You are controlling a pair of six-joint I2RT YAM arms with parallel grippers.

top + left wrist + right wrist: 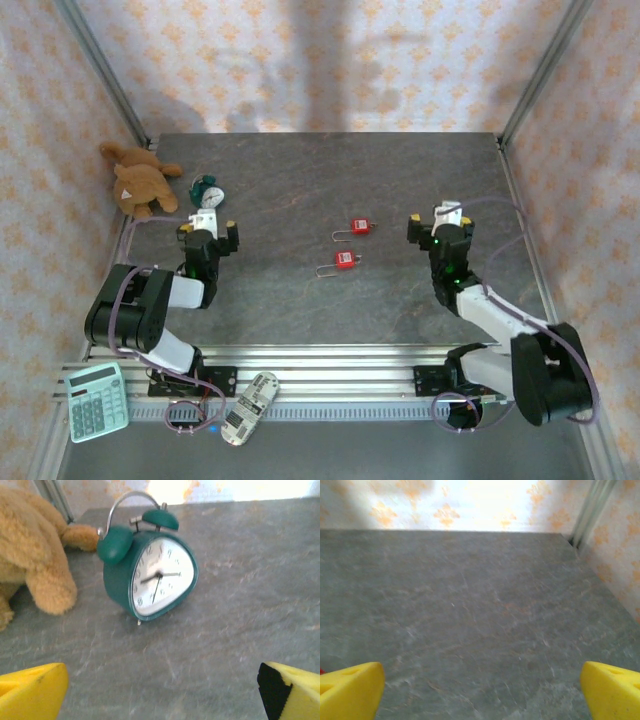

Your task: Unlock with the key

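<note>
Both claws are released and holding nothing. Your left claw (208,230) hangs over the left half of the surface (330,170), jaws wide, facing the far-left corner. Its yellow fingertips (31,690) frame a green alarm clock (150,575) standing upright on the stone, with a tan plush toy (35,565) just beside it in that corner. Your right claw (438,224) is over the right half, jaws just as wide, facing the far edge with bare stone under it. Two red padlocks lie flat around the middle of the surface, between the claws: the far padlock (361,226) and the near padlock (346,260). They are close together but apart, shackles pointing toward the left edge. Neither claw touches them. They're too small for me to tell you whether a key sits in either. Past the near edge, by the left arm's base, a calculator (96,401) and a grey handset (250,407) lie on the frame.
</note>
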